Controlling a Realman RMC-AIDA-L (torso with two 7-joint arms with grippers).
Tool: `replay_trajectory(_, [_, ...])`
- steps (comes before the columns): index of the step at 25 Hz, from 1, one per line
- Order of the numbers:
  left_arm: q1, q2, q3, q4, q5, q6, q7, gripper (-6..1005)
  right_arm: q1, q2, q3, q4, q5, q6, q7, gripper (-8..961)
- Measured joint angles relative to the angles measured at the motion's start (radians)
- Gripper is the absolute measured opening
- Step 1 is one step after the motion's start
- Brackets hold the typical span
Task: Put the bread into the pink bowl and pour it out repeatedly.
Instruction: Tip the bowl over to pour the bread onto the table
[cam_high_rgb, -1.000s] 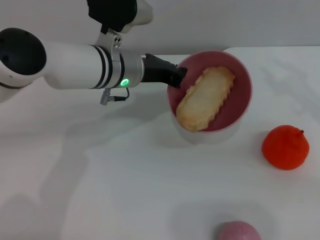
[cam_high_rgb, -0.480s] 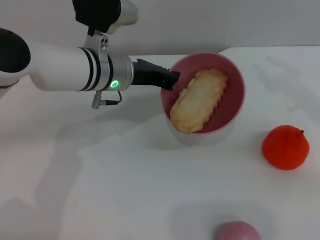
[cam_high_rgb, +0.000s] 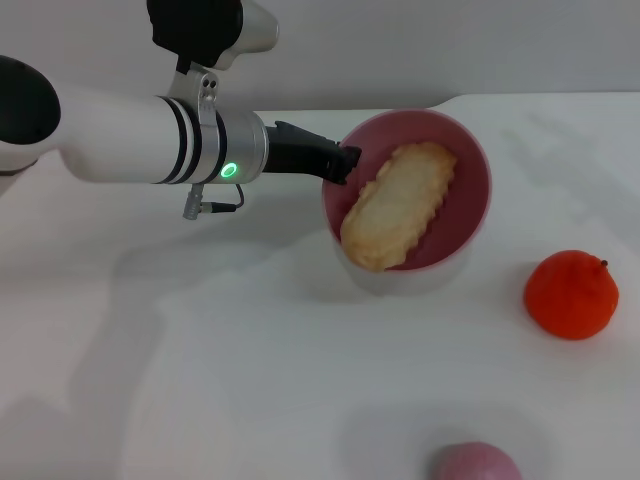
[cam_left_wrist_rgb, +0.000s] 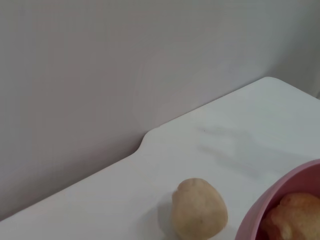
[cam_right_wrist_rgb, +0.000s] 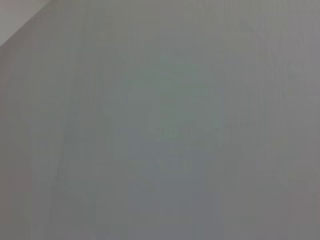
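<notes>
A: Where is the left gripper (cam_high_rgb: 345, 162)?

B: At the left rim of the round glossy pink plastic bowl (cam_high_rgb: 470, 170). Its dark fingers are clamped on that rim, at the end of the white arm with a green light on the wrist.

A: The bowl's attitude?

B: Held above the white table (cam_high_rgb: 250, 350) and tilted, its opening turned toward the head camera. A soft shadow lies on the table beneath it.

A: And the bread?

B: The elongated tan loaf with a ridged edge (cam_high_rgb: 398, 205) lies inside the bowl, plain flat side up, running diagonally. Its lower end rests on the bowl's lower rim and pokes slightly over it.

A: What else is on the table?

B: A round orange fruit (cam_high_rgb: 571, 294) sits well apart to the right of the bowl. A small pink rounded object (cam_high_rgb: 477, 463) shows partly at the near edge. The left wrist view shows a small round beige bun (cam_left_wrist_rgb: 199, 208) just beside the bowl's rim, near the table's far edge.

A: The right gripper?

B: Not visible; its wrist view shows only a plain grey surface.
</notes>
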Motion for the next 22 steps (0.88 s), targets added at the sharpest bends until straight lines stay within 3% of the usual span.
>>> replay_trajectory(22, [-0.003, 0.0, 0.003, -0.001, 0.0, -0.003, 0.003, 46, -0.002, 0.001, -0.014, 0.003, 0.001, 0.006, 0.0, 445])
